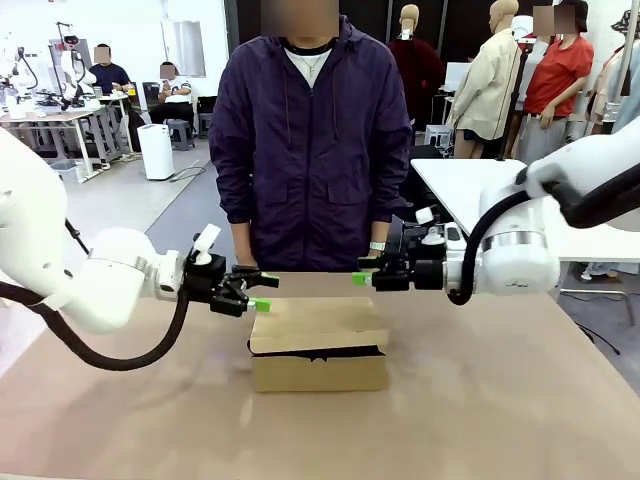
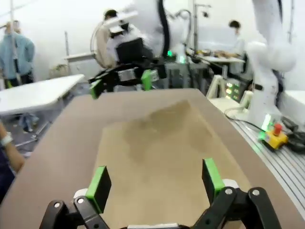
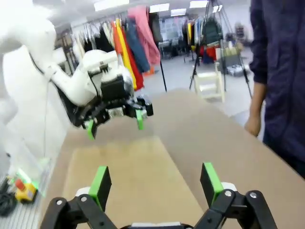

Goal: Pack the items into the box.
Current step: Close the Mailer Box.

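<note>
Box (image 1: 318,352) sits near the middle of the worktop (image 1: 520,400), long side toward the front edge. Lid flap lies down over the top, nearly shut; a dark gap shows under its front lip. Contents can't be seen.

Left gripper (image 1: 262,290) hovers above the box's left end, reaching in from the left edge, pointed toward the middle. Fingers spread wide, nothing between them. In its own wrist view the left gripper (image 2: 156,183) shows both green pads (image 2: 99,186) well apart, with the box lid below and between them.

Right gripper (image 1: 360,275) hovers above the box's right end, level with the other, pointed back at it. Fingers wide, empty. Same in its wrist view: right gripper (image 3: 155,182) with pads (image 3: 210,181) apart over the lid.

The two grippers face each other across the box, tips apart, neither touching the cardboard as far as can be told.

Person (image 1: 312,140) in a dark purple jacket stands at the far edge, directly behind the box, arms down, hands at the worktop's edge. One hand (image 3: 252,125) hangs beside the far edge in the right wrist view.
</note>
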